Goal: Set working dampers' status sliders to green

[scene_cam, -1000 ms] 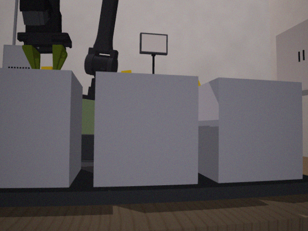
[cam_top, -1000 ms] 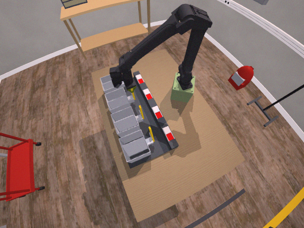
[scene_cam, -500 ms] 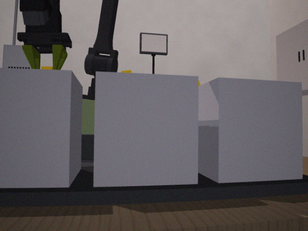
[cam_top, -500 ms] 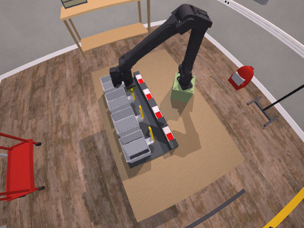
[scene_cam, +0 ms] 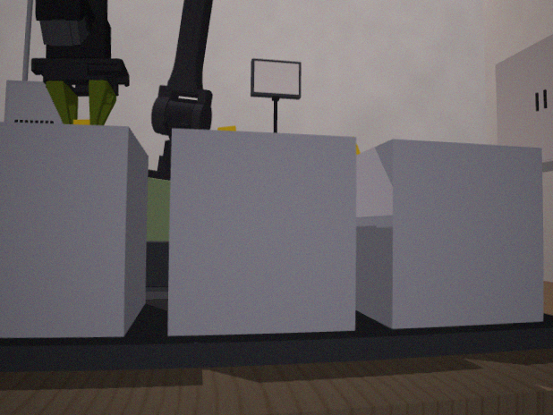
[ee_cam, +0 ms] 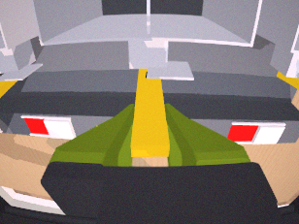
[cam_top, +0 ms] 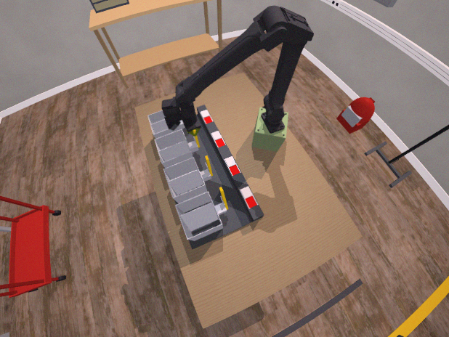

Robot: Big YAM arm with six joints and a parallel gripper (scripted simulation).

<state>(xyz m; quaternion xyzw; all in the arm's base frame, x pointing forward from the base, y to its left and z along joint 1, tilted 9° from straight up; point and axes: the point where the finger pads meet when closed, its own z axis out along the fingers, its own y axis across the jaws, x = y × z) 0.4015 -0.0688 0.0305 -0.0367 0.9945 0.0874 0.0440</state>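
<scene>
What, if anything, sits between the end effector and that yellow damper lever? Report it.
Nothing visible does. The end effector is already shut on the yellow lever, with a green finger pressed against each side of it in the wrist view.

Your arm (cam_top: 232, 54) is matte black throughout, with boxy links and rounded joint housings. It rises from a pale green block base (cam_top: 269, 135). Your gripper (scene_cam: 83, 112) has a flat black crossbar carrying two olive-green wedge-shaped fingers (scene_cam: 102, 100).

Soft even light, crisp shadows, edges distorted.
</scene>
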